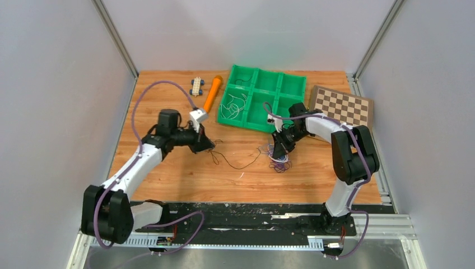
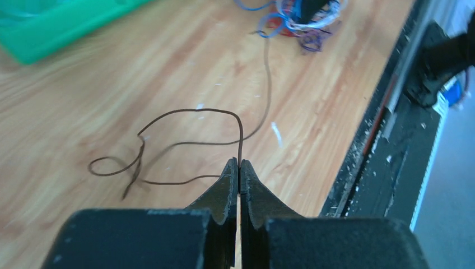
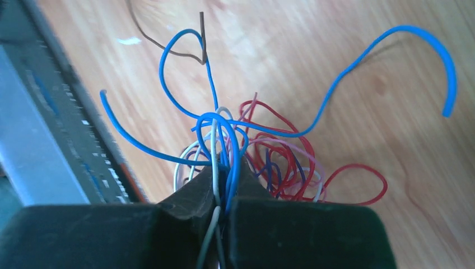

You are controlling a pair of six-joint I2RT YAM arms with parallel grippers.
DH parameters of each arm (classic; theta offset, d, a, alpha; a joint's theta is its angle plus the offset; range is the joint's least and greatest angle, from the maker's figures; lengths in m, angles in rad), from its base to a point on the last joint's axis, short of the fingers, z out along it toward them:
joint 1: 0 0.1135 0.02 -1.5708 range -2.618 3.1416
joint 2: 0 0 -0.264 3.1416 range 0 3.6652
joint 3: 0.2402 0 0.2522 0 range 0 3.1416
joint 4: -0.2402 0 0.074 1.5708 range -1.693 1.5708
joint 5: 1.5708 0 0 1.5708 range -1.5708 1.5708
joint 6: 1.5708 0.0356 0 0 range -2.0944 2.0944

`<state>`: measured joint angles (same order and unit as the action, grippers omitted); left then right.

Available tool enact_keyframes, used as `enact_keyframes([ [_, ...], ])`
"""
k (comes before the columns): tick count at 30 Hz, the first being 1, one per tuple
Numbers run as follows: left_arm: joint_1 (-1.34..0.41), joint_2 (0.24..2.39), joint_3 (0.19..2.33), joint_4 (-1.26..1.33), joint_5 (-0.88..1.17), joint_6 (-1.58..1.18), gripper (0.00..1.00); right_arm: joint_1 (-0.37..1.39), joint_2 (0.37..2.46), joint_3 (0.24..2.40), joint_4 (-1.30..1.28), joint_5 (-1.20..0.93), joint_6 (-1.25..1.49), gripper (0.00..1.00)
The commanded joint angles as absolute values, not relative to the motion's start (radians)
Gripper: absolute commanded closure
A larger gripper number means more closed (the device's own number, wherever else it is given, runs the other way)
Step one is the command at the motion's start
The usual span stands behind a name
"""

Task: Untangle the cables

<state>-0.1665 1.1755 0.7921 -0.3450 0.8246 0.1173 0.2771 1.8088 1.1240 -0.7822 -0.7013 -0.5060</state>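
Observation:
A clump of thin tangled cables (image 1: 278,158) in blue, red, white and purple lies on the wooden table, right of centre. My right gripper (image 1: 278,150) is shut on several of its strands; blue and white wires (image 3: 224,162) run between its jaws. A thin dark brown cable (image 1: 238,162) trails from the clump leftwards across the table. My left gripper (image 1: 210,147) is shut on that brown cable (image 2: 185,115), which loops away from its tips. The clump (image 2: 302,19) shows far off in the left wrist view.
A green compartment tray (image 1: 260,96) with white wires inside stands at the back. An orange marker (image 1: 212,93) and a small white toy (image 1: 196,86) lie left of it. A chessboard (image 1: 343,106) lies at the back right. The table's black front edge (image 2: 386,129) is near.

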Motion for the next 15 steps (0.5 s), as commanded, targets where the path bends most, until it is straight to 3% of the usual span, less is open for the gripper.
enact_keyframes([
  [1, -0.349, 1.284, 0.758, -0.057, 0.809, 0.074, 0.97, 0.301, 1.8, 1.195, -0.791, -0.916, -0.449, 1.0],
  [5, -0.482, 1.474, 0.841, -0.051, 0.712, 0.107, 0.92, 0.305, 1.796, 1.205, -0.788, -0.898, -0.431, 1.0],
  [8, -0.557, 1.582, 0.899, -0.061, 0.65, 0.141, 0.73, 0.302, 1.777, 1.187, -0.788, -0.88, -0.433, 1.0],
  [9, -0.572, 1.596, 0.918, -0.069, 0.619, 0.17, 0.59, 0.301, 1.772, 1.179, -0.788, -0.879, -0.432, 1.0],
  [11, -0.615, 1.624, 0.932, -0.069, 0.581, 0.197, 0.44, 0.301, 1.762, 1.165, -0.787, -0.882, -0.431, 1.0],
  [15, -0.651, 1.661, 0.938, -0.074, 0.625, 0.186, 0.3, 0.302, 1.753, 1.154, -0.783, -0.882, -0.43, 1.0],
])
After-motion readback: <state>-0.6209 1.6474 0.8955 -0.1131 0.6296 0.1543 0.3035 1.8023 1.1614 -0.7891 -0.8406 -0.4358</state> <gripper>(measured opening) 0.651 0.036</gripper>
